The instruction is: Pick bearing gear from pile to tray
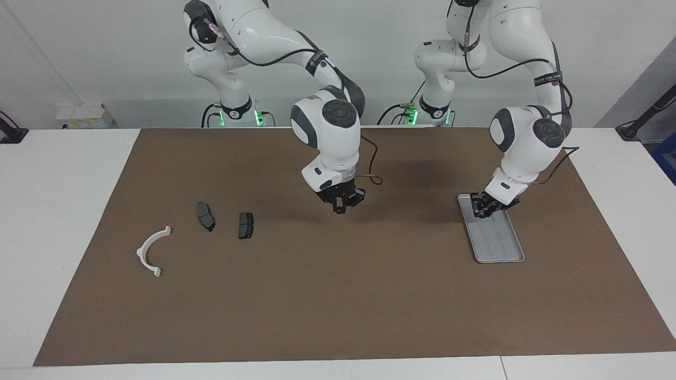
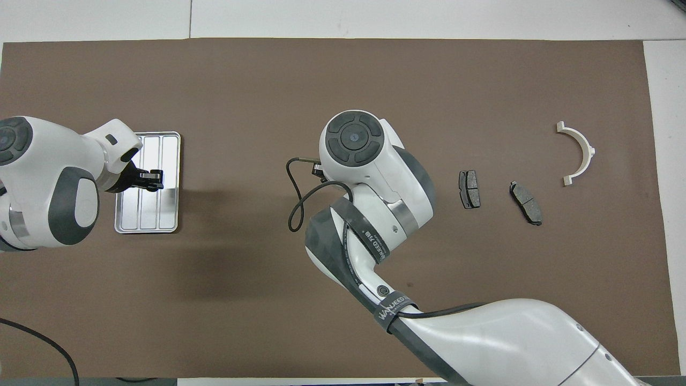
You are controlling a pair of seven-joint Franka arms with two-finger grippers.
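The silver ribbed tray (image 1: 501, 248) lies on the brown mat toward the left arm's end of the table; it also shows in the overhead view (image 2: 161, 214). My left gripper (image 1: 483, 207) hangs low over the tray's middle and shows in the overhead view (image 2: 154, 179) too. My right gripper (image 1: 339, 207) is raised over the middle of the mat, fingers drawn together; the arm hides it from above. The pile is a white half-ring bracket (image 1: 150, 250) and two dark brake pads (image 1: 205, 216) (image 1: 246, 225) toward the right arm's end. No small black round piece shows.
The brown mat (image 1: 338, 295) covers most of the white table. A cable loops from the right arm's wrist (image 2: 295, 198). The bracket (image 2: 578, 153) and the pads (image 2: 469, 188) (image 2: 526, 202) lie close to each other.
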